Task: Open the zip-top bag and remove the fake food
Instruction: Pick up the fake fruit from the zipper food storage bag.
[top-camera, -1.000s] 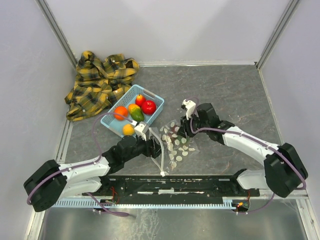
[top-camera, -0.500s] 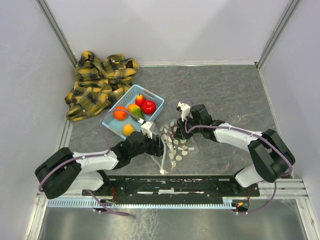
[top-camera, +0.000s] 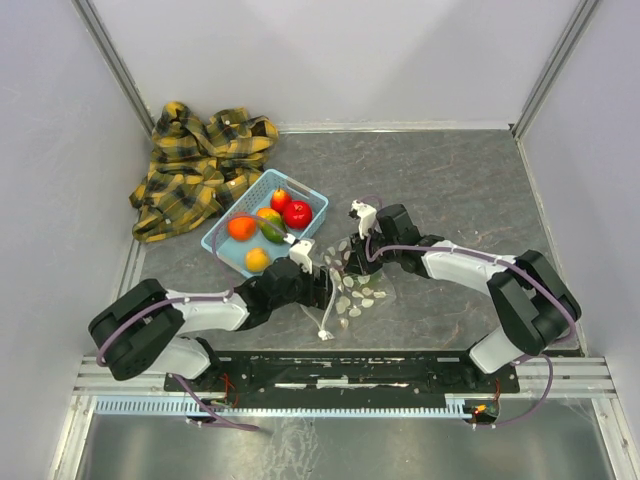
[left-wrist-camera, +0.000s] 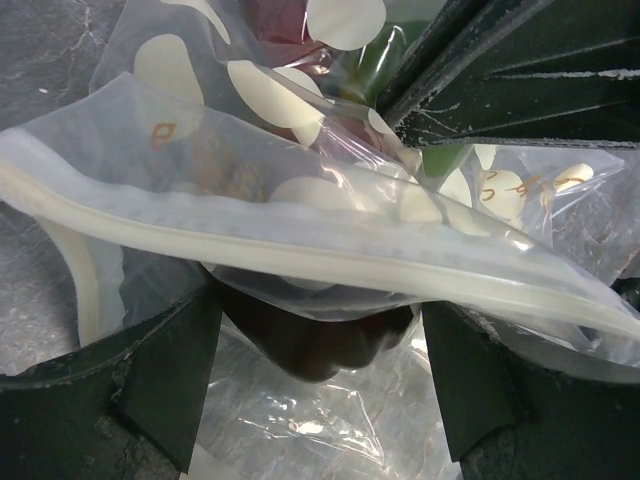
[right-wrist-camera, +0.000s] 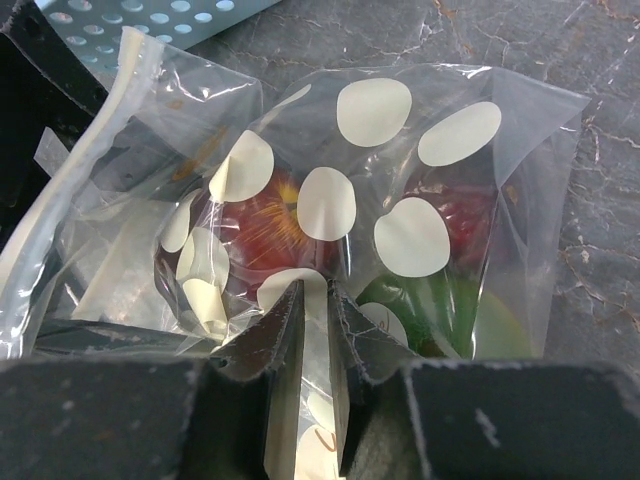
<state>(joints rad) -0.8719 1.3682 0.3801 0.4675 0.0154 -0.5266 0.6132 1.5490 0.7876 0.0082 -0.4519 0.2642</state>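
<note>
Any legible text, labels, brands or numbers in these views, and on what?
No text can be read in any view.
Small orange marks on the zip-top bag: too small and blurred to read.
Basket, plaid cloth: no lettering visible.

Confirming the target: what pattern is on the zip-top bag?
White oval dots on the clear zip-top bag; right wrist view.

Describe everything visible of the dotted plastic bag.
The bag is clear plastic with white oval dots and a white zip strip. It lies crumpled on the table near the blue basket, with red, green and dark fruits inside. The right gripper pinches its film; the left gripper, jaws open, straddles it.
</note>
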